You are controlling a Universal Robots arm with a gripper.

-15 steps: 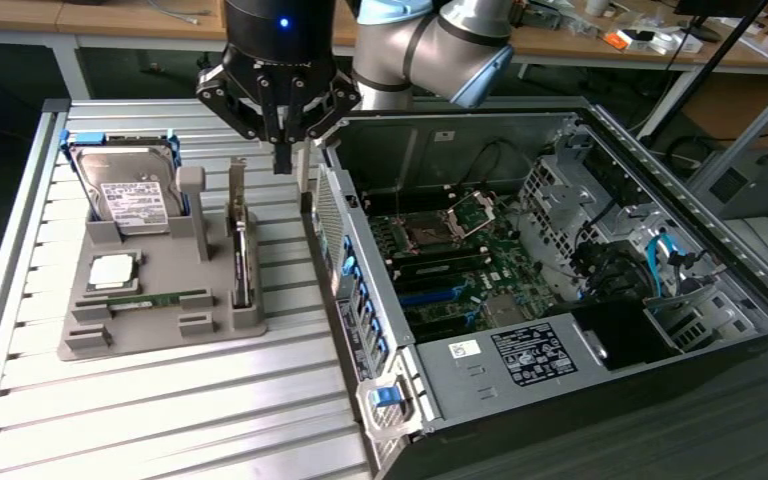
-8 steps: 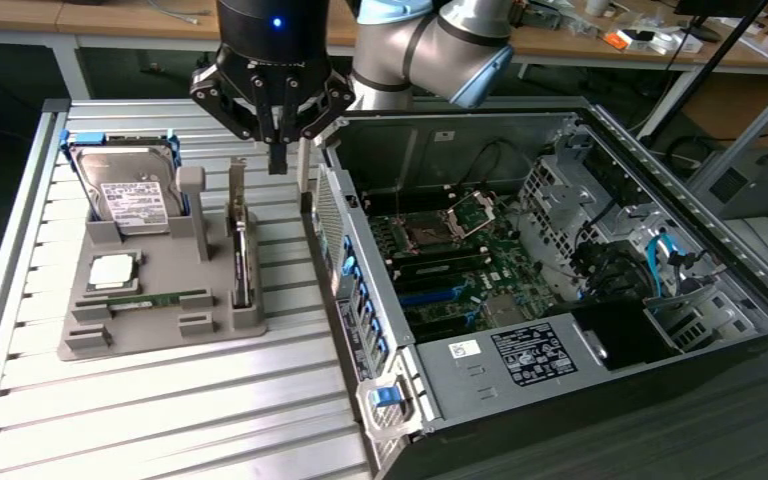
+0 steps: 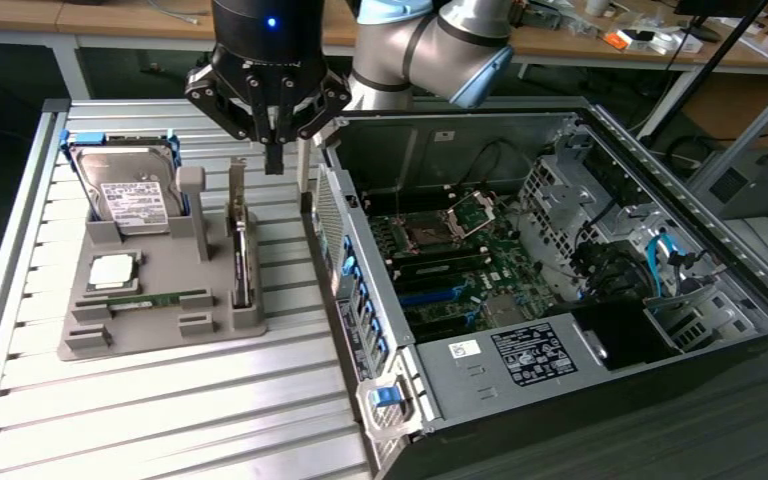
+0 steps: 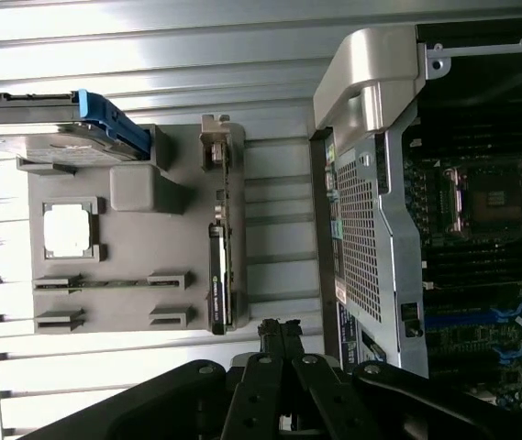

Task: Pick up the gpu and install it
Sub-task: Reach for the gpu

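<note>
One gpu [image 3: 241,262] stands on edge in grey tray [image 3: 157,335], slot nearest pc case [image 3: 451,395], untouched. Gripper [image 3: 275,160] hovers above, near gpu, fingertips together, empty. Card prob. light, stiff, fragile. Grip bare top edge, clear of cooler.

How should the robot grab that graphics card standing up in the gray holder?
By its free top edge, near the middle, coming straight down from above with a finger on each flat face. The graphics card stands on its thin edge in the gray holder, whose slots hold its bottom edge, and the computer case crowds one side.
</note>
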